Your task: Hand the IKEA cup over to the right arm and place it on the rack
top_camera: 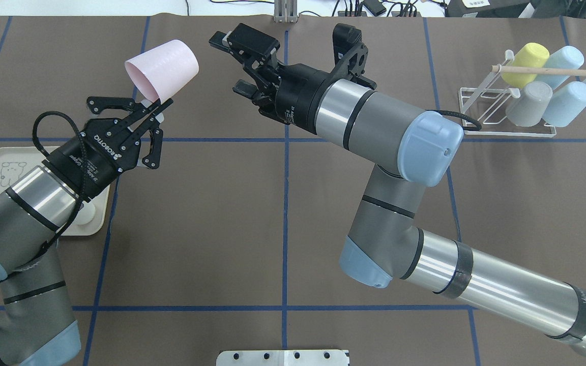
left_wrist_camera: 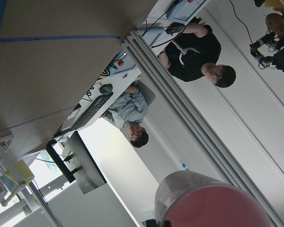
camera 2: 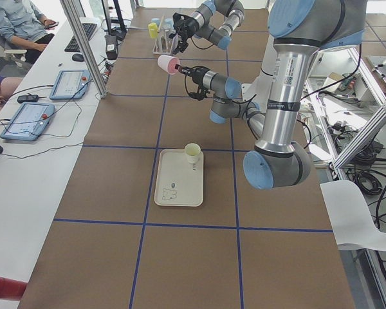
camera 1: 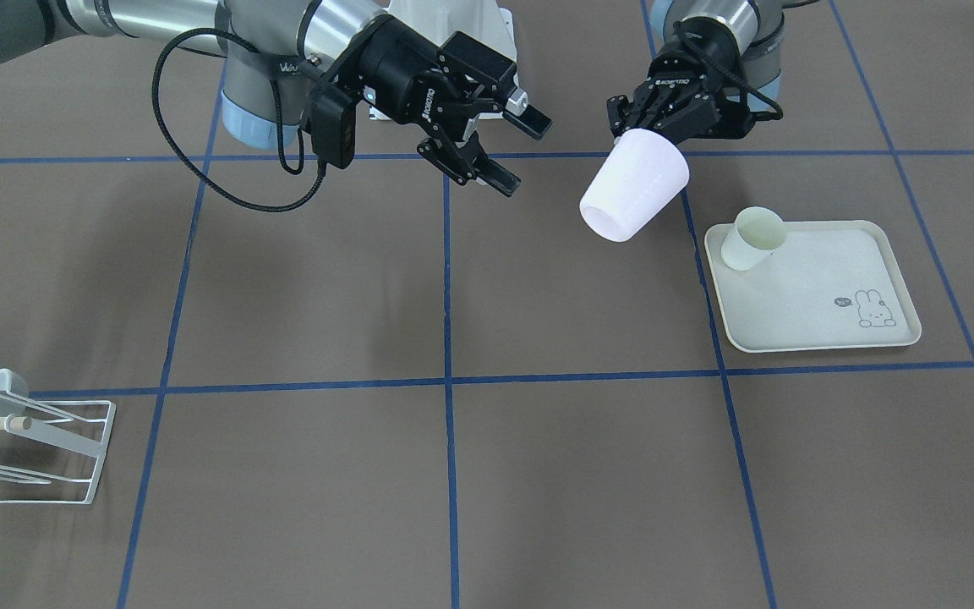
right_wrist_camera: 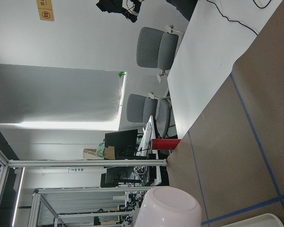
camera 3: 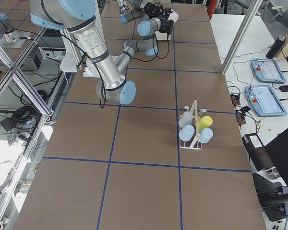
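Cup (top_camera: pixel 162 68) pinched in left gripper (top_camera: pixel 156 104): pale pink plastic, matt, fine ribbing on the wall. Both grippers, right gripper (top_camera: pixel 229 63) too: black, matt to satin, metal or hard plastic, can't tell which. Arm tubes (top_camera: pixel 506 290): brushed silver metal with a slight sheen, grey matt sections. Joint caps (top_camera: pixel 428 147): light-blue plastic, smooth, semi-gloss. Cable (camera 1: pixel 284 209) behind right gripper: black, braided look. Table cover (camera 1: pixel 309 279): brown, matt, paper-like. Tape lines (camera 1: pixel 446 279): blue, slightly shiny. Tray (camera 1: pixel 808 279) beside left gripper: cream plastic, matt, smooth. Small cup (camera 1: pixel 753 239) on it: pale plastic, matt. Rack (top_camera: pixel 506 133), well away from right gripper: white coated wire, smooth. Rod (top_camera: pixel 552 71): pale bare wood.
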